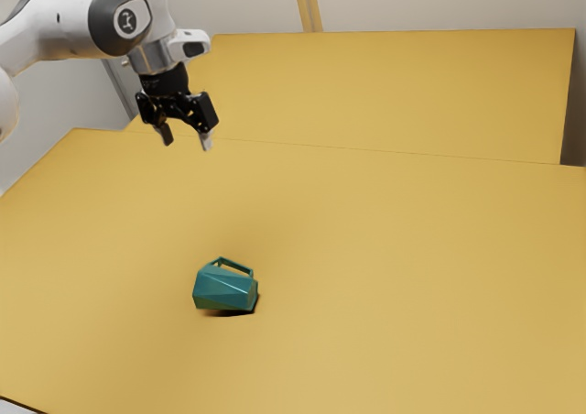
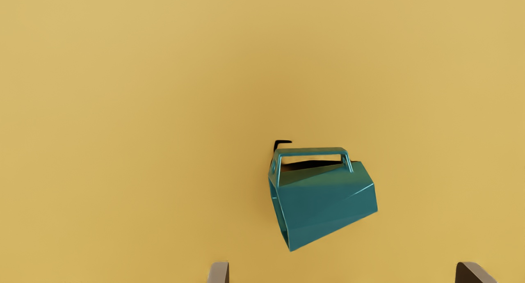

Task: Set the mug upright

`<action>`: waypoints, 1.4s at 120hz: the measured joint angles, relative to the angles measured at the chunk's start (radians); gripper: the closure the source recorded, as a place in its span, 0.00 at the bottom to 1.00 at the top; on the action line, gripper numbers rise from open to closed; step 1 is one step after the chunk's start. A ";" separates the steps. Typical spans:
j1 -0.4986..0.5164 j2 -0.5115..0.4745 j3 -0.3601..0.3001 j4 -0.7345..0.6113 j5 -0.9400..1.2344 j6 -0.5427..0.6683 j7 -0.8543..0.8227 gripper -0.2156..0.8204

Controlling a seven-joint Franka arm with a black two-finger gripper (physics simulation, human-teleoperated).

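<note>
From the exterior view's left, in comes the arm (image 1: 57, 35), and there's the gripper (image 1: 187, 143), high over the table (image 1: 394, 277), fingers (image 2: 219, 273) standing wide apart with nothing between them. Now down and slightly rightward, on the camera's side of it: the mug (image 1: 225, 288), on its side on the tabletop! Open mouth (image 2: 280, 217) toward the exterior view's left, long axis running across, narrower base end (image 2: 369, 192) to the right. And here's the crux: that axis lies roughly along the line from fingertip to fingertip, so a grip across the body looks to want a good turn of the wrist, plus a descent toward the camera's side.
</note>
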 joint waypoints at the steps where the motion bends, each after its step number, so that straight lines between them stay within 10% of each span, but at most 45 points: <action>1: -0.002 -0.010 0.000 -0.015 0.000 0.003 0.000 0.21; 70: 0.013 -0.217 0.270 -0.536 -0.213 0.119 0.111 0.21; 168: -0.004 -0.088 0.302 -0.703 -0.563 0.350 0.399 0.21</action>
